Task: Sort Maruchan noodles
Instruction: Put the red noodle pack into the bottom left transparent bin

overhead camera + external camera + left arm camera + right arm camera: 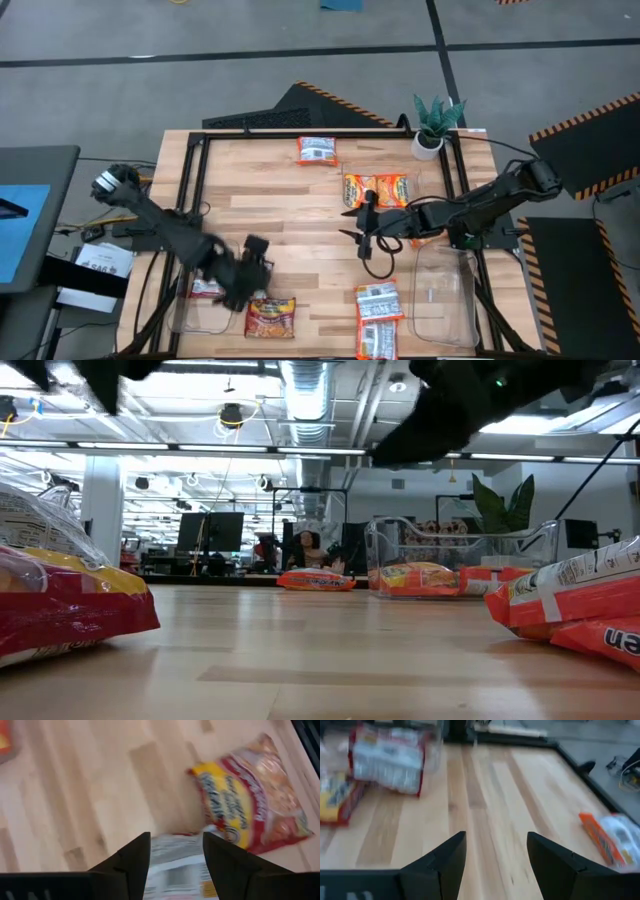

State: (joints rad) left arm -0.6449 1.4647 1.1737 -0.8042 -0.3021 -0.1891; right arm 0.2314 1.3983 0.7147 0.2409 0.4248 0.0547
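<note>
The left claw (172, 851) stands open over the near left part of the wooden tabletop (270, 200), holding nothing; a white and silver plastic noodle packet (175, 867) lies below its fingers, just beside a dark red and yellow noodle packet (271, 317). The right claw (495, 851) hangs open and empty above the tabletop's middle, near two orange-yellow noodle packets (377, 189).

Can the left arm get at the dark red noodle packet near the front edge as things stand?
Probably yes: the left claw is open just above the dark red packet; only a white packet lies beneath its fingers.
</note>
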